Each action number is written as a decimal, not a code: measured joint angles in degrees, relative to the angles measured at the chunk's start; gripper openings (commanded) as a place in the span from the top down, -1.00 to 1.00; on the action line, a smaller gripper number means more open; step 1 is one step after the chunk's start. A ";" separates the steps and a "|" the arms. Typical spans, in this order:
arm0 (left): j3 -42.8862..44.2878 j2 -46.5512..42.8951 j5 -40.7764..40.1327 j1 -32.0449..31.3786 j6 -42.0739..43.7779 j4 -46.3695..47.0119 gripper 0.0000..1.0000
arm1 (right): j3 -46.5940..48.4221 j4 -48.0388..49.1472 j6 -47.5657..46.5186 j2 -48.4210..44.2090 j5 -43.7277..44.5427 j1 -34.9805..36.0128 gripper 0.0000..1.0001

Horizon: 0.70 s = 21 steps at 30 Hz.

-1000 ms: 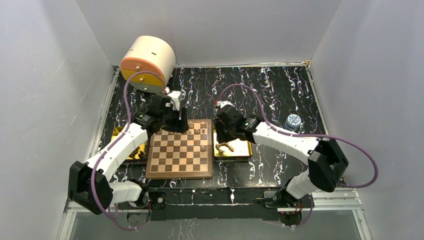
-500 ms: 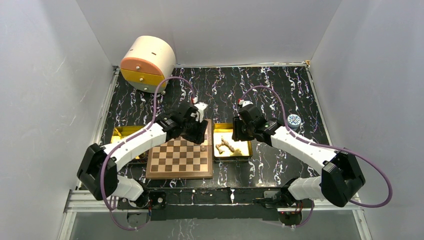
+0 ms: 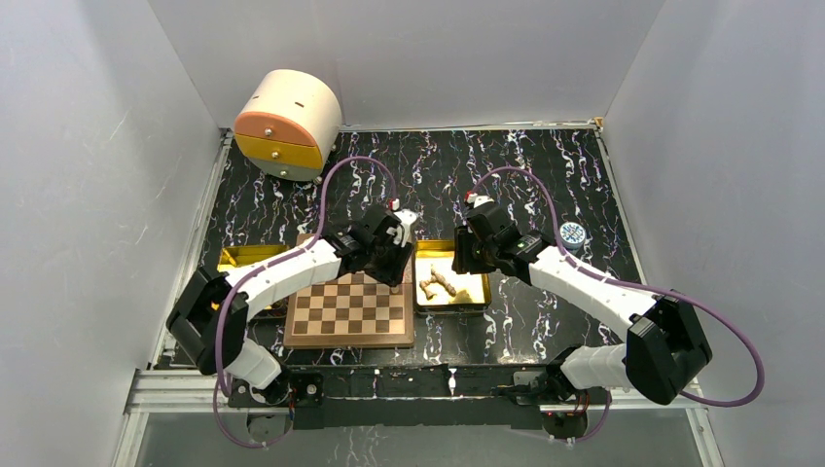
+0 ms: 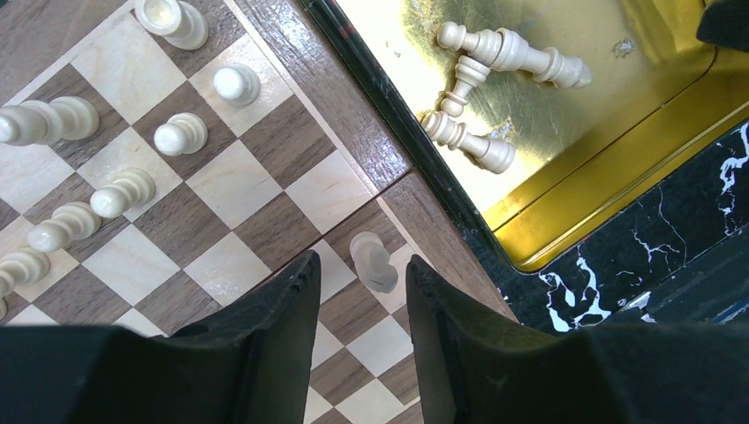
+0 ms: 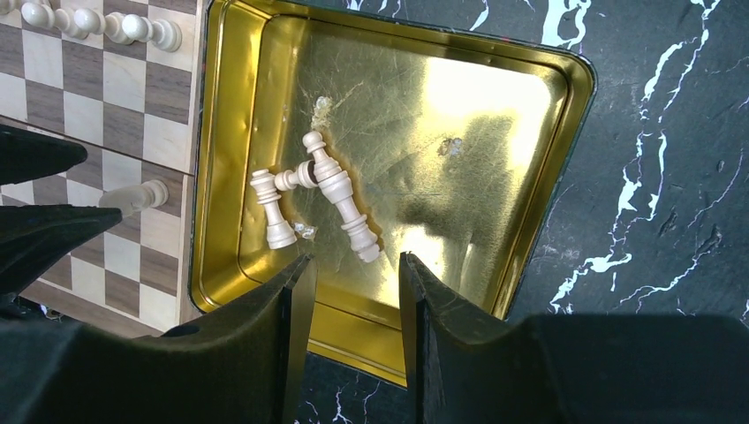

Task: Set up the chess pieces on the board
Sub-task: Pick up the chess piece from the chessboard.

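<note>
Hovering left gripper [image 4: 355, 272] over the board [image 4: 221, 208], right gripper [image 5: 351, 265] over a gold tray [image 5: 477, 106].
Left fingers spread, pinching nothing. One pale chess piece [image 4: 373, 262] sits just past the tips, in line with the gap, on a square by the board's right border. More pieces [image 4: 124, 190] stand in rows further along the board. Right fingers also spread and empty, above four loose pieces [image 5: 340, 199] lying on their sides in the tray. The tray sits just beside the board on the black marbled table [image 3: 545, 175].
</note>
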 measured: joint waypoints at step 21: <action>-0.11 2.51 0.55 -0.55 1.03 0.42 0.33 | 0.00 0.96 -0.02 0.02 -0.42 -0.04 0.04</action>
